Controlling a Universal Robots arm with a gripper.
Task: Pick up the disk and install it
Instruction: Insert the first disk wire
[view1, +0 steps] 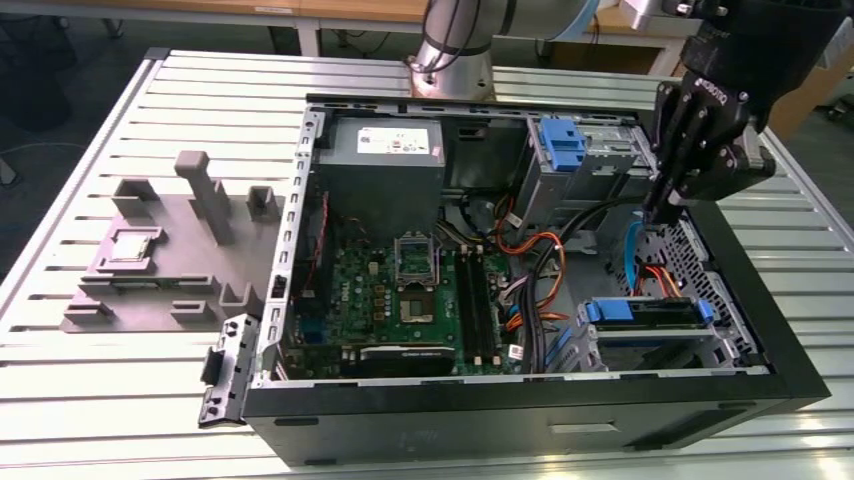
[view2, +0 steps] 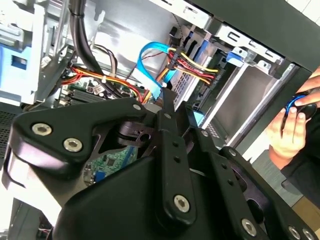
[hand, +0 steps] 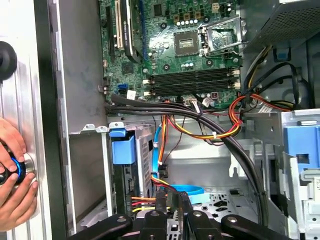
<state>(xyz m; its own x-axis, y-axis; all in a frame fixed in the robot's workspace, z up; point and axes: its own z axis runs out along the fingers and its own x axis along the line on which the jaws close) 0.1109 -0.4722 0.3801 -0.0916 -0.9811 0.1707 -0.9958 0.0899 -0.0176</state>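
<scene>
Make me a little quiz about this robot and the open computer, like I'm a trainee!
1. True or false: the computer case lies open with its motherboard showing.
2. In the exterior view, the gripper hangs over which side of the case? A) the view's left B) the view's right
3. Fill in: the plastic bracket in the near drive bay is coloured ____.
Key: 1 true; 2 B; 3 blue.

Illumination is bright and even, coming from overhead. In the exterior view the ribbed table (view1: 134, 120) shows glare along its near edge, while the open computer case (view1: 534, 400) interior is shadowed. In the second wrist view the black gripper linkage (view2: 165, 165) is close and soft-focused; background metal appears overexposed.
</scene>
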